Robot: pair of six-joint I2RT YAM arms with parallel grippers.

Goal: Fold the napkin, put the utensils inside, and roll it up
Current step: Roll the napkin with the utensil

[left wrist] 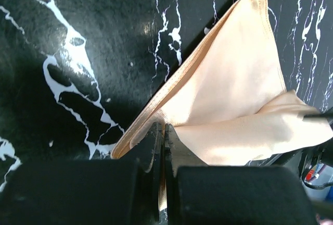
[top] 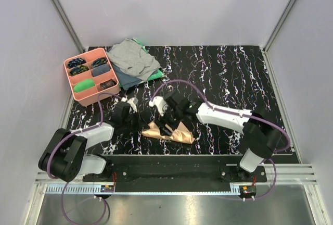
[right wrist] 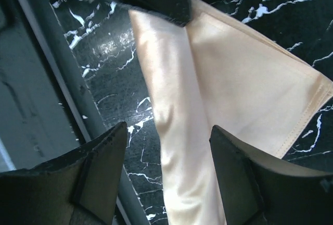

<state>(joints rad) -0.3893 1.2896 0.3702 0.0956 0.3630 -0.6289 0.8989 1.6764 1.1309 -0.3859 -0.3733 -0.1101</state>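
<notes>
**A:** From above, where is the napkin?

**B:** It lies folded on the worktop, near the front edge, between the two arms. The left tool is at its left end and the right tool is over its middle. I think they come close so that one fixes the cloth while the other works on the fold.

**A:** And the utensils?

**B:** I cannot find them on the dark worktop. The pink tray, the grey cloth and the green cloth are close together, at the back left.

**A:** What does the left wrist camera show?

**B:** The left tool is closed tight on the napkin, pinching a folded edge near one corner. This grip probably holds the layers together, so the fold does not open.

**A:** And the right wrist camera?

**B:** The right tool is wide open and holds nothing. It has one finger on each side of a raised ridge of the napkin. My judgement is that it is placed to take this ridge next. The satin looks slippery, so it may slide out.
</notes>
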